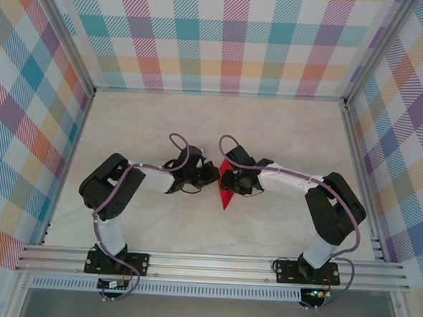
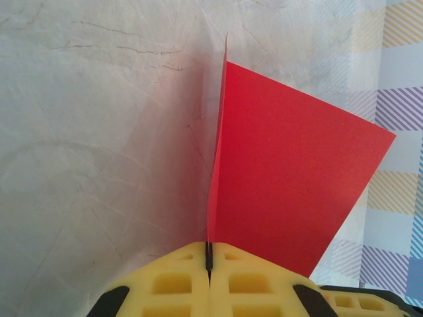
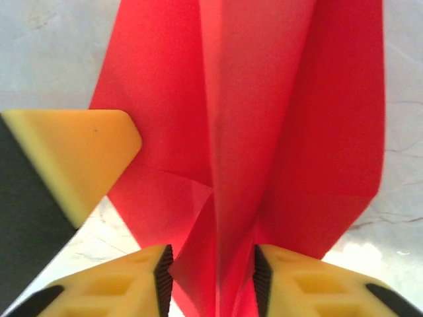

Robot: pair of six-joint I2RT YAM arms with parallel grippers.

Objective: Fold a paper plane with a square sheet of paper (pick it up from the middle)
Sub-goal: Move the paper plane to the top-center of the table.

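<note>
Tabletop (image 1: 285, 134): pale, marbled, lying flat across the middle of the frame.

The surface is showing cream-white with faint grey veining, running from the upper middle of the frame down to an aluminium rail (image 1: 212, 263) along the bottom edge. A left base plate (image 1: 117, 260) and a right base plate (image 1: 304, 270), both black, are sitting on that rail. At frame centre a folded red paper (image 1: 226, 195) is pointing its tip down-frame over the marble; whether it is touching cannot be told.
</note>
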